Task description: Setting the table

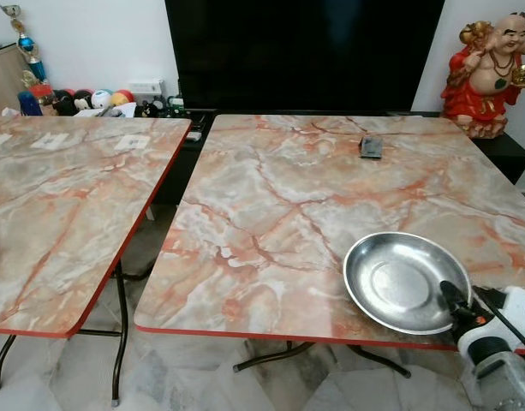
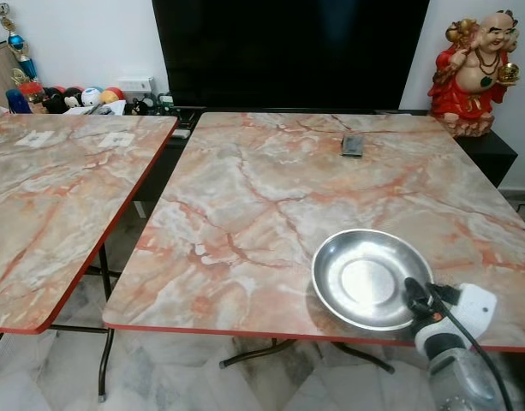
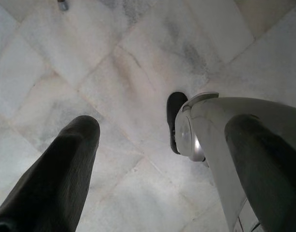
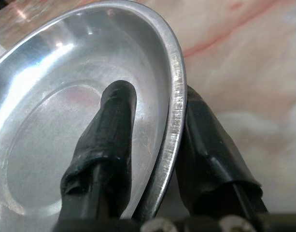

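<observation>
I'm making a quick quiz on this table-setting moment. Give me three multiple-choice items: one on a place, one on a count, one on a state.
1. Where is the steel plate?
A. near the front edge of the right table
B. on the left table
C. on the floor

2. How many tables stand in view?
A. one
B. two
C. three

3. How does the right gripper meet the plate?
A. hovers apart from it
B. lies flat inside it
C. pinches its rim

Answers: 1 A, the plate lies by the red front edge; 2 B, two marble-patterned tops stand side by side; 3 C, one finger is inside the rim, the other outside.
</observation>
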